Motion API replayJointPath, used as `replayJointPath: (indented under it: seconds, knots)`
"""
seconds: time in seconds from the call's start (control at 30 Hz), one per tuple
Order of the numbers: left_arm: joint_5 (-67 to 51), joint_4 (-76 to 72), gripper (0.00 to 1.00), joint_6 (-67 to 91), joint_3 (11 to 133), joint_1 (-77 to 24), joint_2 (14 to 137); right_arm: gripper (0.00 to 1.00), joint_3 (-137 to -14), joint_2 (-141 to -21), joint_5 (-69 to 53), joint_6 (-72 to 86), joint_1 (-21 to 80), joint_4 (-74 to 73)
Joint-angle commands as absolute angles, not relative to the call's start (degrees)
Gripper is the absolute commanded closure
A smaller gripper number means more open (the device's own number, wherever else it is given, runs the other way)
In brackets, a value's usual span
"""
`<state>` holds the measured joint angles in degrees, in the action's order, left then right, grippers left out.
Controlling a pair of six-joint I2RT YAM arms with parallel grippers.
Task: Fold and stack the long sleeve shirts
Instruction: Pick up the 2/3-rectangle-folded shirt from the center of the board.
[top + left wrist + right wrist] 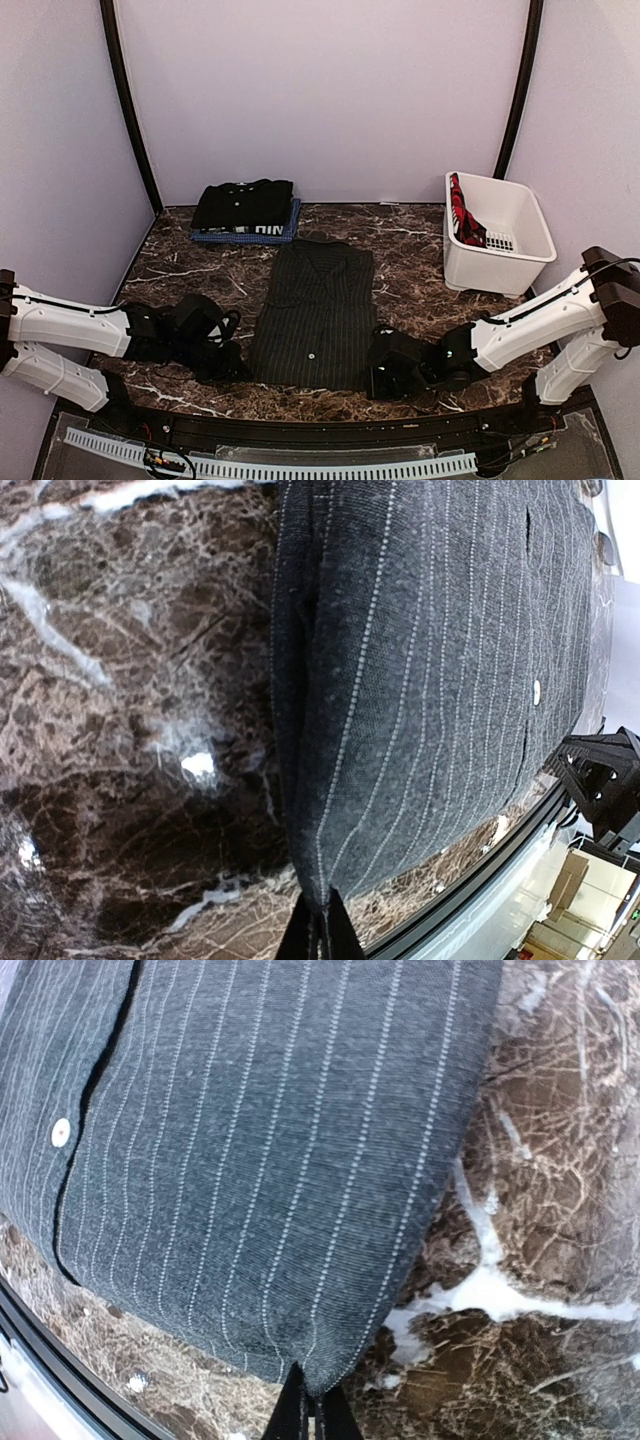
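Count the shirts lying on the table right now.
3: the pinstriped shirt at the centre, and a black shirt stacked on a blue shirt at the back left. More may hide beneath them.

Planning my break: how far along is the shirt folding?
Done: black shirt folded atop the blue one at the back left. In hand: pinstripe shirt, folded to a long strip, both arms' jaws shut on its near corners. Left: folding it up and stacking it; a red cloth hangs in the basket.

Folded narrow, pinstriped shirt (315, 310) lies flat; left gripper (232, 362) at its near-left corner, right gripper (380, 375) at near-right; black shirt (243, 203) on blue shirt (210, 238) behind it; white basket (490, 272) to its far right.
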<state>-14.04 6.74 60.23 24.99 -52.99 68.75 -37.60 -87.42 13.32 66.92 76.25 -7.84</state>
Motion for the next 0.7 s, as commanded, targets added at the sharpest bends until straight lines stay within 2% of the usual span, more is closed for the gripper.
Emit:
replayJointPath:
  seconds: [0.0, 0.37, 0.67]
  knots:
    - [-13.9, 10.3, 1.0, 59.7, 25.9, -54.4, 66.3, 1.0, -38.1, -83.4, 14.7, 67.5, 77.5, -11.8]
    - [-11.0, 18.8, 1.0, 65.9, 28.1, -62.2, 55.2, 1.0, -39.2, -71.7, 17.3, 69.9, 81.8, -21.5]
    - [-5.0, 25.6, 1.0, 70.4, 35.1, -70.5, 49.5, 1.0, -46.6, -68.6, 21.2, 73.5, 87.1, -31.0]
